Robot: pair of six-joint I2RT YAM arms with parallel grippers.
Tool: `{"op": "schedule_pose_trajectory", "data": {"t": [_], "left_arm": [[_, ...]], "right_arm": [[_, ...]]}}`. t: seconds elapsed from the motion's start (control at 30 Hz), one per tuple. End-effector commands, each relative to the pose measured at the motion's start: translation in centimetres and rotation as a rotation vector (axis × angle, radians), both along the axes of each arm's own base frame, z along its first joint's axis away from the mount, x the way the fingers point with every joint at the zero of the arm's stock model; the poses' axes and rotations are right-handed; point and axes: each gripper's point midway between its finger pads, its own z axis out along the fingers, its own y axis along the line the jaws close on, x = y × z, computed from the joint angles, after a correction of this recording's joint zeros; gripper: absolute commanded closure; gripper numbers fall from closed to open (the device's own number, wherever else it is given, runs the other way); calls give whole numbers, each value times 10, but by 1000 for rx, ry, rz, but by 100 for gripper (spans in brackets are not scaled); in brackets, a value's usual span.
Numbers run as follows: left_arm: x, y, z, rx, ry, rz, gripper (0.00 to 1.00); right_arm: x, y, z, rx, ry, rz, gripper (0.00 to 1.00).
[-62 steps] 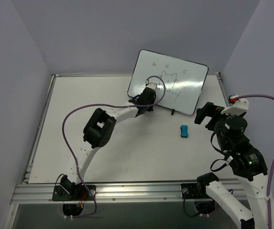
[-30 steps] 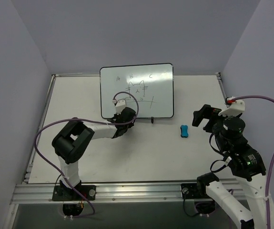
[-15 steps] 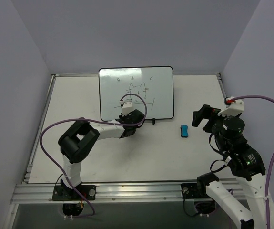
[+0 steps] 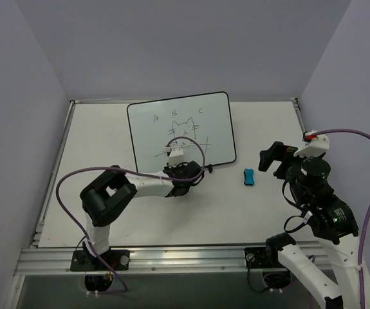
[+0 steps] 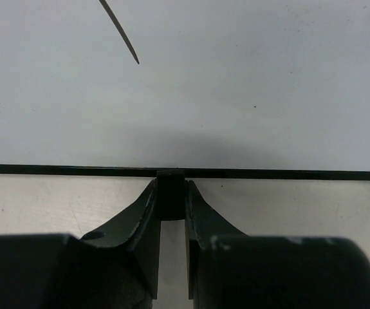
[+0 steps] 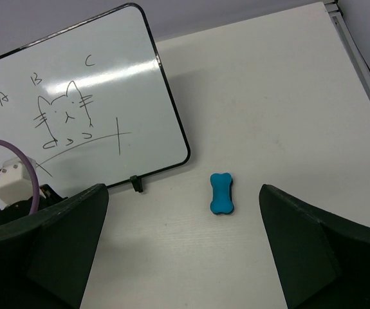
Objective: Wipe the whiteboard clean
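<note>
Clamped on its foot [image 5: 170,205], the left gripper [image 5: 170,190] has dragged the still-marked whiteboard [image 4: 181,125] to frame centre — the right gripper [image 6: 183,212] gapes empty over the blue eraser [image 6: 221,194].

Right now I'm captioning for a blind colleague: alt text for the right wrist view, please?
A whiteboard bearing A, B, C and a cat sketch stands on a white table; a blue eraser lies beside it, framed by the open right gripper.
</note>
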Motion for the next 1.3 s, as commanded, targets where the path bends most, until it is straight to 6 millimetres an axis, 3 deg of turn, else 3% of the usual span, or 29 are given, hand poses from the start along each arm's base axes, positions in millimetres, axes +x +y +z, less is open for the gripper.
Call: {"op": "schedule_pose_trajectory", "data": {"t": [0.0,0.13,0.2,0.27,0.37,0.4,0.53,0.6,0.7,0.83,0.87,0.93,0.97,1.0,1.03,1.07,1.17,1.2,1.23,1.27], "left_arm": [[-30,-3,-16,8,87,-26,98],[-30,0,-13,16,86,-13,97],[-31,3,-9,20,81,-6,66],[-31,4,-5,8,69,2,52],[-34,12,-4,16,60,21,40],[-37,13,-4,19,60,22,30],[-47,17,4,50,45,22,16],[-53,16,14,57,18,26,6],[-62,21,43,75,-22,40,6],[-74,40,107,173,-129,32,6],[-68,39,141,141,-187,51,6],[-63,46,181,179,-234,28,6],[-50,52,211,161,-273,67,6],[-41,63,225,193,-261,65,6],[-25,70,247,118,-286,90,6],[5,98,251,48,-241,143,6],[58,141,292,-82,-302,95,6],[80,174,298,-63,-306,61,6],[97,180,318,-72,-386,12,6],[107,190,322,-62,-401,-24,6]], "right_arm": [[2,5,5,26,-27,16,0],[2,5,4,25,-24,16,0],[1,5,3,26,-21,15,0],[1,5,4,26,-24,14,0],[1,4,4,31,-26,10,0],[0,4,4,32,-30,11,0],[2,5,1,35,-27,13,0],[3,7,-1,35,-20,17,0],[5,7,-2,30,-17,19,0],[6,8,-3,30,-16,20,0],[6,7,-3,28,-16,18,0],[5,6,-2,31,-24,14,0],[5,6,-1,31,-28,13,0],[5,6,0,29,-30,12,0],[5,6,1,31,-34,14,0],[5,7,1,33,-32,16,0],[6,8,3,48,-50,20,0],[6,10,3,55,-54,29,0],[7,12,1,54,-52,35,0],[6,12,0,52,-47,37,0]]}}
